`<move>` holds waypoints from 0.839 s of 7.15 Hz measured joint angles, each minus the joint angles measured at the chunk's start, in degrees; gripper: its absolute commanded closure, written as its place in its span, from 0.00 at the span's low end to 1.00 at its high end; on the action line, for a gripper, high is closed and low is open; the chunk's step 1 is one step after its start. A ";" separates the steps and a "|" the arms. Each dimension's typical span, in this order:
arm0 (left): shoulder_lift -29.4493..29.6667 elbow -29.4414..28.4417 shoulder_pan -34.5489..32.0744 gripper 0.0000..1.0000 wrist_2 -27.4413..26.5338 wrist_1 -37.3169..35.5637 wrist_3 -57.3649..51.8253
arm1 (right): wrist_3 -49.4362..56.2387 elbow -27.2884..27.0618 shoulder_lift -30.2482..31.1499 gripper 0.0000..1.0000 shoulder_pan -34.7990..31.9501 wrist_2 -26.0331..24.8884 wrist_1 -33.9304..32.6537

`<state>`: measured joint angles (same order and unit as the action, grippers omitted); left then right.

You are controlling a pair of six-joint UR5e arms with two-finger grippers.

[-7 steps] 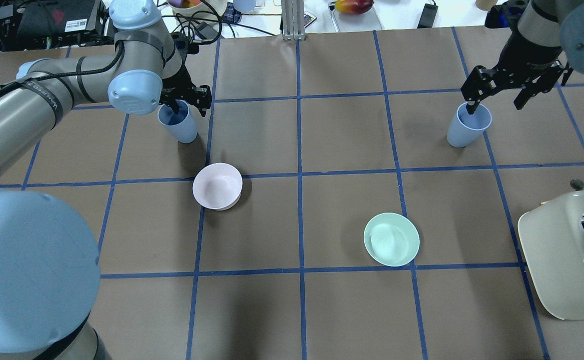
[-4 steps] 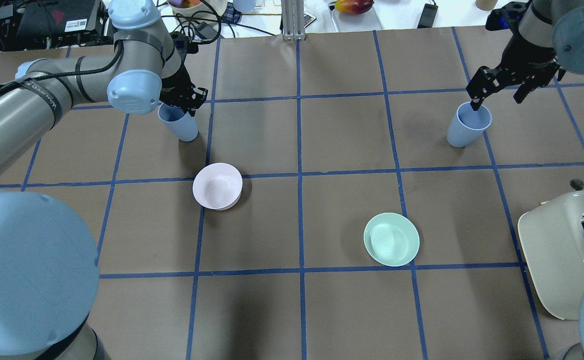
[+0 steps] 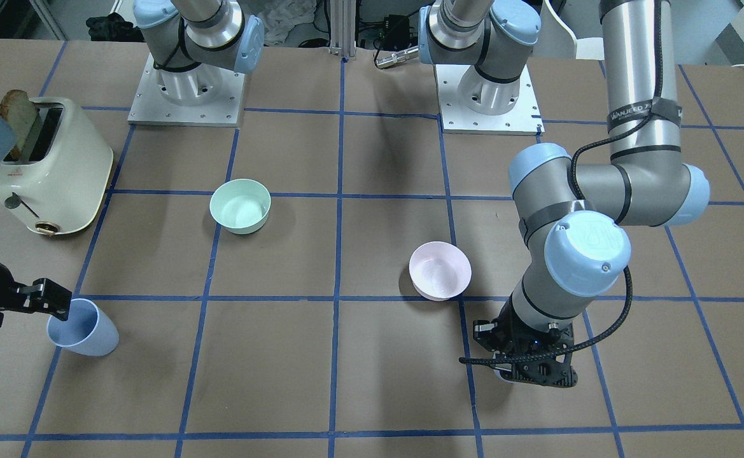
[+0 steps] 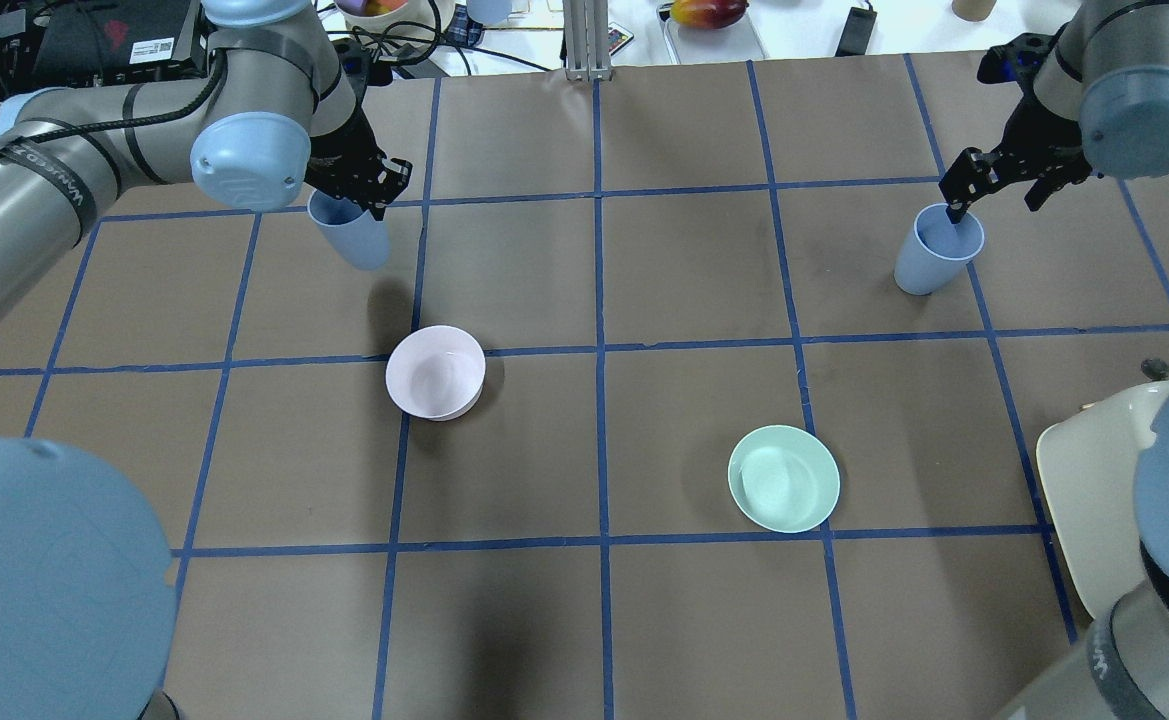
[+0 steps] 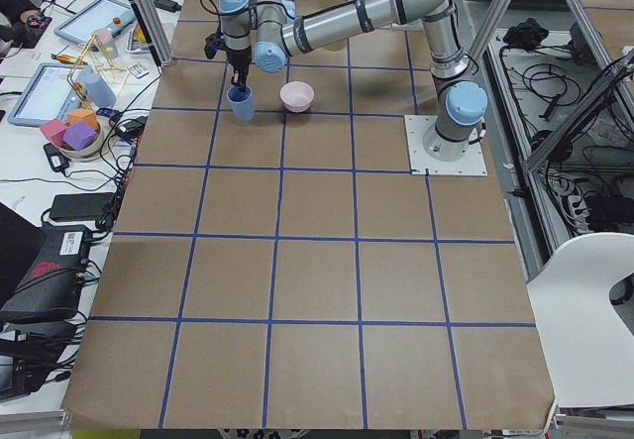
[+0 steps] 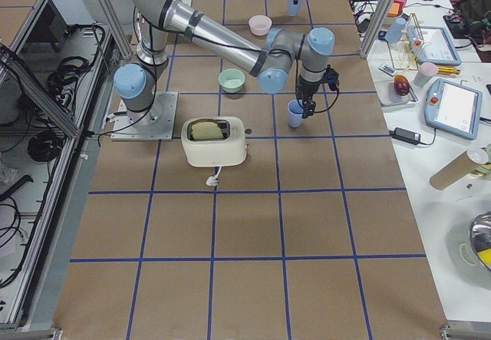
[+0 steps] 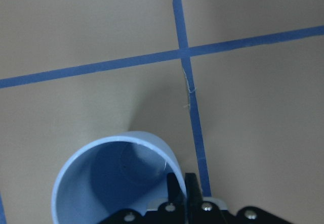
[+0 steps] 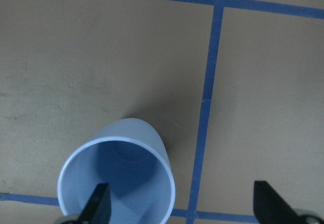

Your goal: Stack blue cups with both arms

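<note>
Only just beginning: no stacking done yet. Pinching the rim of one small light-blue plastic cup with the left black two-finger gripper, fingers squeezed together on its wall, seemingly tipping it off the brown table. Hanging the right black two-finger gripper spread wide over the matching blue cup far across, one finger hovering above its opening.

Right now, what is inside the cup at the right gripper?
Nothing visible, with one finger of the right gripper still above the blue cup; the bottom looks bare. The finger hides some inner wall.
</note>
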<state>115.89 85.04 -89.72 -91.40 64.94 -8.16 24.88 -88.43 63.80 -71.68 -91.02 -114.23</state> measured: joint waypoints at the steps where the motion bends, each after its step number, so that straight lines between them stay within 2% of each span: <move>1: -2.25 0.16 -0.58 1.00 0.02 3.02 1.42 | -0.08 -0.01 -1.20 0.69 0.02 0.06 -0.15; 2: -4.46 0.41 -1.76 1.00 0.05 5.86 3.76 | -0.16 -0.04 -1.99 0.93 0.04 0.00 -0.19; 3: -6.20 0.59 -3.87 1.00 0.08 7.90 7.83 | -0.27 -0.06 -2.51 1.00 0.04 -0.18 -0.19; 6: -5.61 0.54 -14.24 1.00 0.21 7.23 26.90 | -0.35 0.01 -2.60 1.00 0.04 -0.69 0.72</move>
<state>110.28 85.58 -103.96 -91.19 72.17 18.74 24.53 -88.43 61.19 -71.63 -91.71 -113.50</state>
